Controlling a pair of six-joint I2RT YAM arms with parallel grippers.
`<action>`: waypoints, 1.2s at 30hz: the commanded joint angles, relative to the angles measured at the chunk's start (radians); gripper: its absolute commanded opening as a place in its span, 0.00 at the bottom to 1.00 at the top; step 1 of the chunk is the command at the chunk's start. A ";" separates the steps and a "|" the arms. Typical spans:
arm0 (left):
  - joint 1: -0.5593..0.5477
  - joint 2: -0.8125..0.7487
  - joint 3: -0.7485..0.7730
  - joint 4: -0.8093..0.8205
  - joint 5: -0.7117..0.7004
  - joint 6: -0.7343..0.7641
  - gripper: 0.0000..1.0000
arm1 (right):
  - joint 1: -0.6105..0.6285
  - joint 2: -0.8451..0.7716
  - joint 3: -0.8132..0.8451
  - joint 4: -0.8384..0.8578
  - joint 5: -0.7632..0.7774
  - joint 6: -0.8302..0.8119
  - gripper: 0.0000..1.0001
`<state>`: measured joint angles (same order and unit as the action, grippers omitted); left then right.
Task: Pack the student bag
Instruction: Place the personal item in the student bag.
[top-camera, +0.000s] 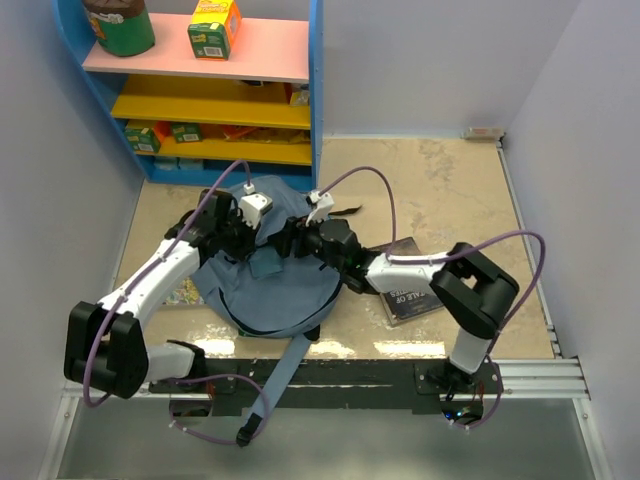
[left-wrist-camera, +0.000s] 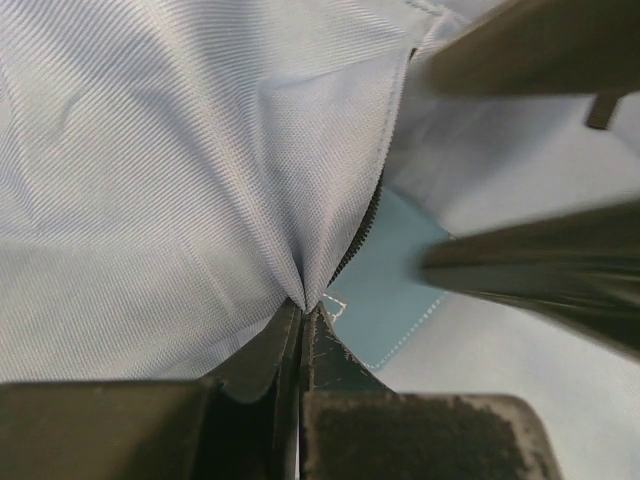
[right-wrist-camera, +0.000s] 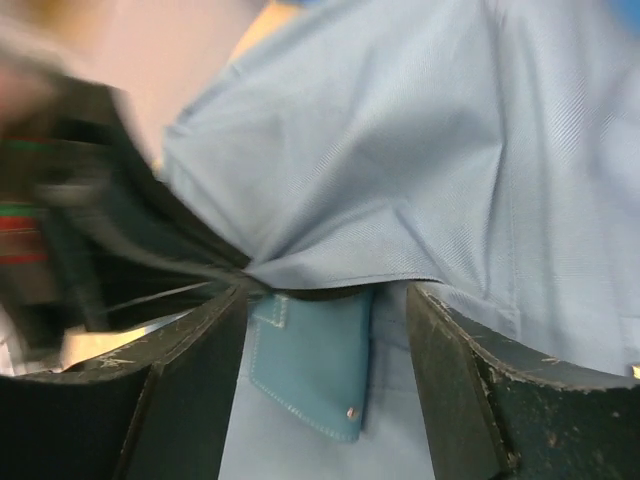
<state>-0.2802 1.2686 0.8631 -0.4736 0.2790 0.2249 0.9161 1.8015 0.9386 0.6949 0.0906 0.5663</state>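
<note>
The slate-blue student bag (top-camera: 268, 290) lies flat in the middle of the table, its straps trailing over the near edge. My left gripper (top-camera: 245, 238) is shut on a fold of the bag's fabric (left-wrist-camera: 200, 200) beside the zipper, lifting the flap. A teal patch (left-wrist-camera: 385, 290) shows under the flap. My right gripper (top-camera: 296, 240) is open, its fingers (right-wrist-camera: 190, 390) straddling the teal patch (right-wrist-camera: 315, 365) under the raised flap (right-wrist-camera: 400, 180). The left gripper's fingers show dark at the left of the right wrist view.
A dark book (top-camera: 410, 295) lies on the table right of the bag, under the right arm. A blue shelf unit (top-camera: 215, 90) with boxes and a jar stands at the back left. White walls close both sides.
</note>
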 joint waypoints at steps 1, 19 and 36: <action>-0.004 0.047 -0.003 0.015 -0.076 -0.062 0.00 | 0.026 -0.126 -0.064 -0.015 0.058 -0.088 0.64; -0.004 0.055 0.060 -0.025 -0.067 -0.061 0.00 | 0.211 -0.015 -0.123 -0.040 0.184 -0.151 0.00; -0.004 0.041 0.040 -0.060 -0.001 0.013 0.00 | 0.147 0.213 0.138 0.031 0.262 -0.198 0.00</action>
<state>-0.2825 1.3277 0.8913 -0.4854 0.2337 0.2066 1.1053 1.9865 0.9989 0.6540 0.2718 0.4099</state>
